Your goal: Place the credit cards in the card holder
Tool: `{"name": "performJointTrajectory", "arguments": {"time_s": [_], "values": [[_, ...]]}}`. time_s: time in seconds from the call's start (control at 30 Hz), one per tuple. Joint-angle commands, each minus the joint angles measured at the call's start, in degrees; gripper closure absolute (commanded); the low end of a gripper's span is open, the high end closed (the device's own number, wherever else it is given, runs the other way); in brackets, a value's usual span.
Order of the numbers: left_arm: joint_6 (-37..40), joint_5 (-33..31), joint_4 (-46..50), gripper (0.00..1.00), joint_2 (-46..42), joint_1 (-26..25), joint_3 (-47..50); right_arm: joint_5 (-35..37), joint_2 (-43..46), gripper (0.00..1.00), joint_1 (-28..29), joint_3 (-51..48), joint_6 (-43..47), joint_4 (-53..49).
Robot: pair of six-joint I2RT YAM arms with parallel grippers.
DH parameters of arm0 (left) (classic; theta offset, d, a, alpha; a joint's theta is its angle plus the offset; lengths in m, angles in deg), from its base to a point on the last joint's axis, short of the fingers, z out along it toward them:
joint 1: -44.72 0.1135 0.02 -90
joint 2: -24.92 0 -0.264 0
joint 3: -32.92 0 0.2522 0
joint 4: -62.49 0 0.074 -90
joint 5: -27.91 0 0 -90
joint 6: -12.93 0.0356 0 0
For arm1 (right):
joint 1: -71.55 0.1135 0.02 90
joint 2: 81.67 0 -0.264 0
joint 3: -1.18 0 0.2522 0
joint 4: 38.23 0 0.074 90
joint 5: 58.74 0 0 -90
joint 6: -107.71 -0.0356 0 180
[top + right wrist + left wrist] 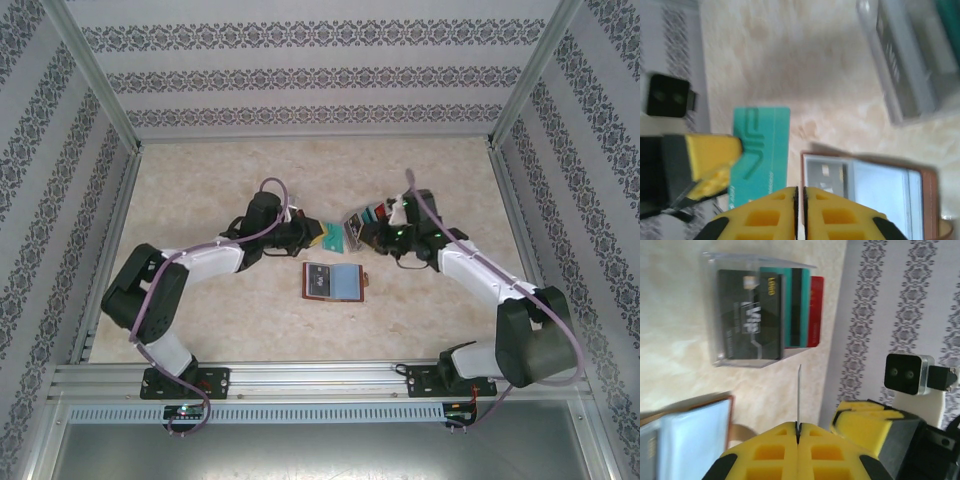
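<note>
One card holder (333,282) lay open nearest, just base-side of both pincers. The left pincer (798,432) was clamped on one teal card (762,145); the right pincer (800,194) faced it, jaws almost together, nothing between. Ahead of the left pincer's tips, one clear tray (711,310) held three more: dark grey card (747,315), second teal card (797,310), red card (816,310). Both arms bent inward, elbows out.

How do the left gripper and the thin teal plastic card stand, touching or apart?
Touching. In the left wrist view the left gripper has its yellow fingers shut on the thin teal plastic card, seen edge-on, which stands up between them.
</note>
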Motion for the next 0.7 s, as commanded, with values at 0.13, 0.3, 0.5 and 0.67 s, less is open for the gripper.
{"name": "performJointTrajectory", "arguments": {"time_s": [0.13,0.3,0.5,0.67], "values": [[9.3,-5.5,4.8,1.0,-3.0,-3.7,7.0,9.6,-5.5,0.91,10.3,-1.9,3.4,-3.6],[9.0,-8.1,-0.7,1.0,-1.2,-6.0,10.4,13.5,-8.4,0.91,10.1,-3.0,5.8,-4.6],[7.9,-8.7,-6.1,1.0,1.9,-7.2,12.8,17.4,-10.6,0.91,8.8,-3.3,8.3,-7.1],[8.0,-10.1,-10.1,1.0,4.2,-8.2,14.5,17.1,-13.1,0.91,8.3,-4.1,9.3,-6.4]]}}
